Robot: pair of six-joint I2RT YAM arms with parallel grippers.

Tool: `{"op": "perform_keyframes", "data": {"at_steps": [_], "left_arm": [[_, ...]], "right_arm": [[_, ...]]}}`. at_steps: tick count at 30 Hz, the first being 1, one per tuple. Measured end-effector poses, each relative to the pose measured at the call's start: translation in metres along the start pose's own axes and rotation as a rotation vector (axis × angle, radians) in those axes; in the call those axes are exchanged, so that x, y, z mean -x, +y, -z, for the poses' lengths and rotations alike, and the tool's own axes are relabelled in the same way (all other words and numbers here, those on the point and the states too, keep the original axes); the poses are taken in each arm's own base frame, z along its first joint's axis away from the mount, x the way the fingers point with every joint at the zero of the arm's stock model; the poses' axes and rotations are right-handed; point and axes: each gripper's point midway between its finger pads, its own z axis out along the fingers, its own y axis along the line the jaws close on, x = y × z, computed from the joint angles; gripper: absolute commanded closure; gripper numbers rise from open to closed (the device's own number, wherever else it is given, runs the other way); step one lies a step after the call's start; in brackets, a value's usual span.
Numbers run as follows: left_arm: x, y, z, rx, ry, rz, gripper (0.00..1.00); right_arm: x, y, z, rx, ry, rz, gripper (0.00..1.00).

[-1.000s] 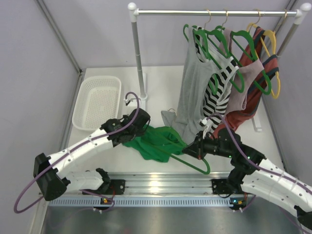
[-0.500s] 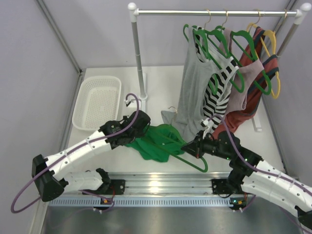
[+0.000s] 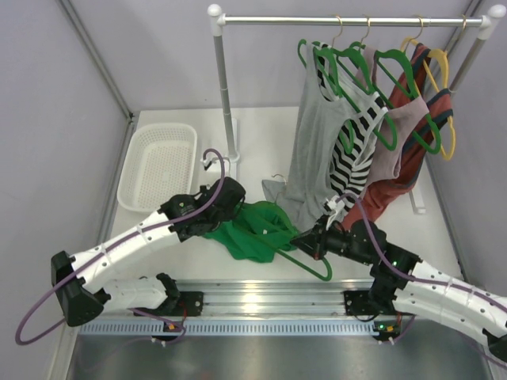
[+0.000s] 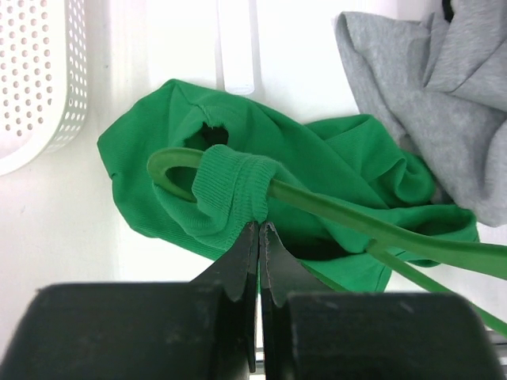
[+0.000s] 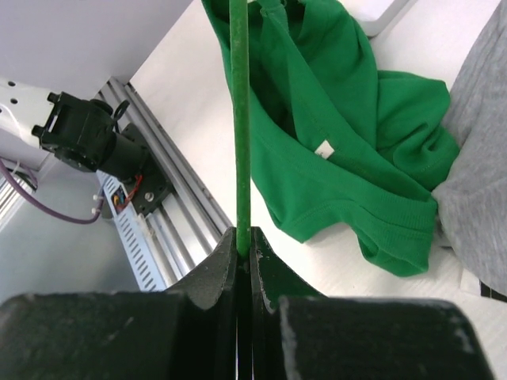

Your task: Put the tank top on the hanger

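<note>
The bright green tank top [image 3: 253, 229] lies crumpled on the white table between the arms. It also shows in the left wrist view [image 4: 317, 158] and in the right wrist view [image 5: 348, 134]. The green hanger [image 3: 310, 265] lies partly inside it. One hanger end [image 4: 170, 162] pokes out through a strap [image 4: 234, 186]. My left gripper [image 3: 224, 207] is shut on that strap, seen in the left wrist view [image 4: 260, 228]. My right gripper [image 3: 305, 239] is shut on the hanger's bar [image 5: 240, 119], gripping it in the right wrist view [image 5: 244, 237].
A white basket [image 3: 158, 166] stands at the back left. A clothes rack [image 3: 224, 87] behind holds a grey top [image 3: 310, 150], a striped top [image 3: 348, 154] and other garments on green and yellow hangers. The grey top's hem [image 4: 428, 87] lies just beyond the green one.
My right gripper has moved only slightly left with the hanger. My left gripper has shifted only a little while holding the strap.
</note>
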Motion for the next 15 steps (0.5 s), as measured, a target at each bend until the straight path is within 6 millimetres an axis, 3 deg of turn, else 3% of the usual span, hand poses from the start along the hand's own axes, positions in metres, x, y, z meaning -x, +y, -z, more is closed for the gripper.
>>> {"op": "perform_keyframes", "data": {"at_steps": [6, 15], "left_arm": [[0.006, -0.007, 0.005, -0.015, -0.015, 0.011, 1.00], [0.003, -0.011, 0.007, -0.022, -0.014, 0.010, 1.00]], "right_arm": [[0.006, 0.007, -0.010, -0.006, -0.048, 0.030, 1.00], [-0.003, 0.012, -0.038, -0.011, -0.047, 0.070, 1.00]]}}
